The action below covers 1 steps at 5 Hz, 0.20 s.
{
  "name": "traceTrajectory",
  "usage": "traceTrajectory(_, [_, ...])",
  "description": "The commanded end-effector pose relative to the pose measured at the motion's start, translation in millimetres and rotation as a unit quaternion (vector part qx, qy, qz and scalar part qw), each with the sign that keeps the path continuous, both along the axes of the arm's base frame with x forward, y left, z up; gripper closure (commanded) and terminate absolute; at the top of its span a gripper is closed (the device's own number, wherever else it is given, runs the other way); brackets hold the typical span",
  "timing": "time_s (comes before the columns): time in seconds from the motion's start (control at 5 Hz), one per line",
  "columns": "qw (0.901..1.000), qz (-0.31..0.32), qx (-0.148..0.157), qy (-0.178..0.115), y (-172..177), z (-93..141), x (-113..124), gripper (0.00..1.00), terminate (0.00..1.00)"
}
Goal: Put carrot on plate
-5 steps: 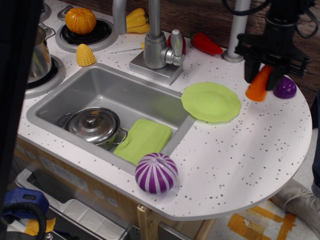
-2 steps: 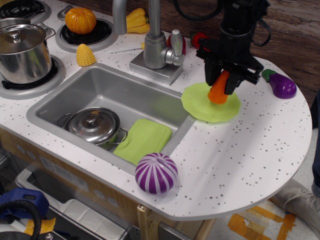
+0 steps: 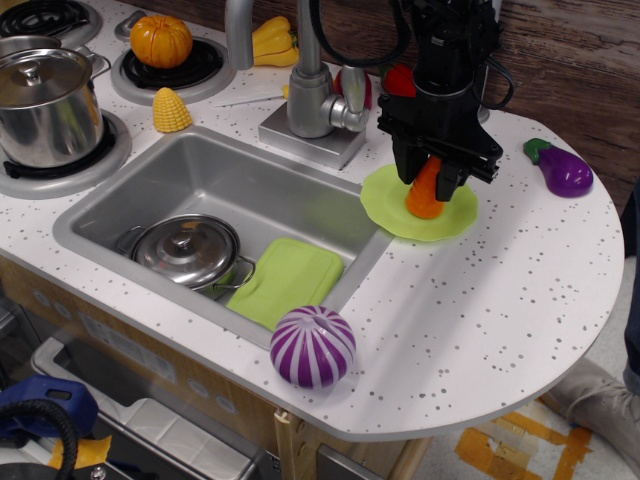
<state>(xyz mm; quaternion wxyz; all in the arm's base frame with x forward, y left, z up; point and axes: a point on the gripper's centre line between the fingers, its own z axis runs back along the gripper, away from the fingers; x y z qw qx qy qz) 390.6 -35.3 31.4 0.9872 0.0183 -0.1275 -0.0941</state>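
Change since the earlier views. The gripper (image 3: pixel 431 178), which a second ago hung over the far right of the counter near the eggplant, has travelled left and come lower. It now stands over the plate (image 3: pixel 389 215), its jaws clamped on the upper part of the carrot (image 3: pixel 424 193). The carrot hangs wide end down. Its base appears to touch or nearly touch the plate's surface, though contact cannot be confirmed from this view. Judged from this, transport is complete and only the release remains; opening the jaws should leave the carrot on the plate, though it may topple.

Inventory, left to right.
- One steel pot (image 3: pixel 47 105) with lid, on the left burner.
- One orange pumpkin (image 3: pixel 161 40) on the far burner.
- One yellow corn cob (image 3: pixel 171 110) just beside the sink (image 3: pixel 190 170).
- One lidded pan (image 3: pixel 187 251) inside the sink.
- One yellow pepper (image 3: pixel 273 41) behind the faucet (image 3: pixel 309 90).
- One rectangular green pad (image 3: pixel 285 281) in the sink's right part.
- One purple-and-white striped ball (image 3: pixel 313 346) on the near counter edge.
- One red pepper (image 3: pixel 400 79), largely hidden behind the arm.
- One carrot, one plate, one gripper.
- One purple eggplant (image 3: pixel 564 170) at the far right.
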Motion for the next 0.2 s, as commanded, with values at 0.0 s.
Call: traceTrajectory(0.0, [0.9992, -0.003, -0.007, -0.039, 3.9, 26.5, 6.2, 0.0, 1.0])
